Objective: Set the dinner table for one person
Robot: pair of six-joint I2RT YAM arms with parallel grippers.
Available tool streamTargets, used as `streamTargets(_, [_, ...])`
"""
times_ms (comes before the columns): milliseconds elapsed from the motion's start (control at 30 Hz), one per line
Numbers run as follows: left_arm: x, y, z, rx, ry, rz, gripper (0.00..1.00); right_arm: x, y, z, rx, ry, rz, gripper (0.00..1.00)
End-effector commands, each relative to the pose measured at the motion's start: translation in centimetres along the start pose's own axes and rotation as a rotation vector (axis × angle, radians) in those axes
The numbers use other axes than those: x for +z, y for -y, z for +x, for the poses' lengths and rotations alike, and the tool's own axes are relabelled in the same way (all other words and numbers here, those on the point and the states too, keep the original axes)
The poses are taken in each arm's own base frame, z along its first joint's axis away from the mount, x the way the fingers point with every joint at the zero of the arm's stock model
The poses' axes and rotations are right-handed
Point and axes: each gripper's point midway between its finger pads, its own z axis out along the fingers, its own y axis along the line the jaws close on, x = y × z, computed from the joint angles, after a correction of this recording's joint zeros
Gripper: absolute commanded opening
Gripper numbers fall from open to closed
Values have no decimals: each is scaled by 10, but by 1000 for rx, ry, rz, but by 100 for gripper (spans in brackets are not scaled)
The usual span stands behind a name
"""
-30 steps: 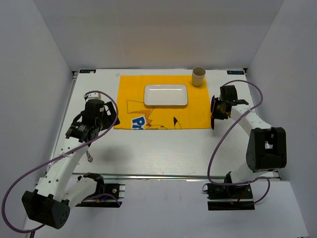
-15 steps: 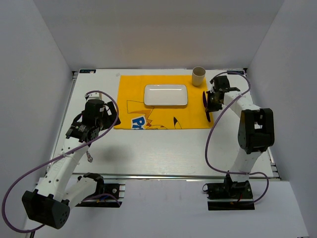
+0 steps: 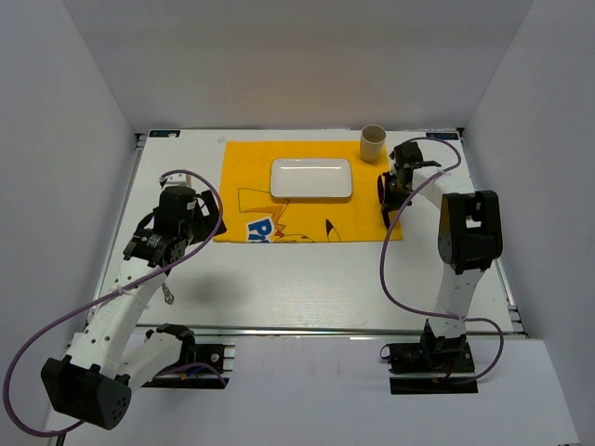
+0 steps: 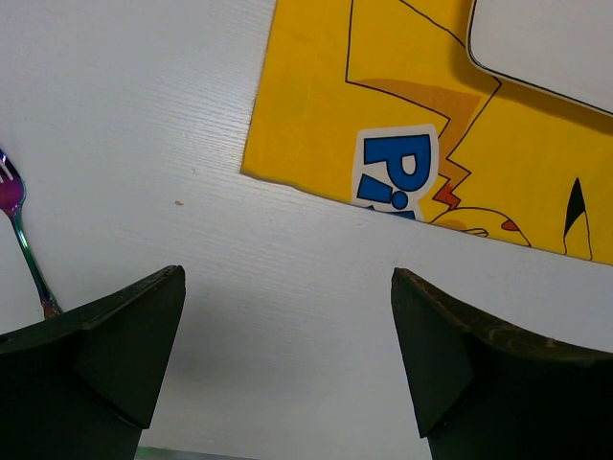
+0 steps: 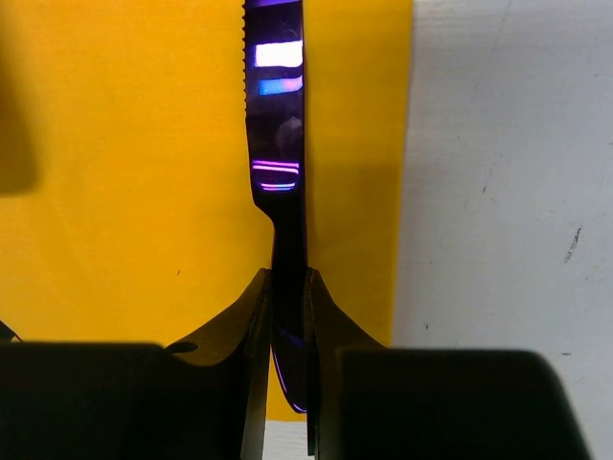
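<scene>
**Knife step in hand.** The right gripper (image 5: 285,287), clamped on the knife (image 5: 278,144), holds it at the right edge of the mat (image 5: 124,192), right of the plate (image 3: 310,178). The dinner table (image 3: 307,288) lies beneath all. The left gripper (image 4: 287,278) hangs, fingers apart, near the fork (image 4: 29,259). Next, likely: lower flat, then release.

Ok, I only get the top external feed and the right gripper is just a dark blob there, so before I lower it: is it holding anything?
Observer: Yes, the right gripper is shut on a knife, with the blade over the yellow mat near the mat's right edge.
Operator: Any fork around?
Observer: Yes, an iridescent fork lies on the table, left of the mat and apart from it.
Operator: And the left gripper?
Observer: The left gripper is open, holding nothing.
</scene>
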Motion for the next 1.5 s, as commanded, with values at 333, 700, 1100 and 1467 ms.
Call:
streamTargets(333, [-3, 1, -4, 0, 21, 14, 98, 5, 3, -12, 26, 47, 38, 0])
streamTargets(700, [-2, 0, -4, 0, 18, 6, 98, 5, 2, -14, 22, 38, 37, 22])
streamTargets(1100, [16, -39, 4, -142, -38, -257, 98, -75, -21, -48, -4, 223, -27, 89])
streamTargets(1467, [74, -124, 35, -366, -301, -574, 98, -142, -150, 52, -104, 260, -616, 89])
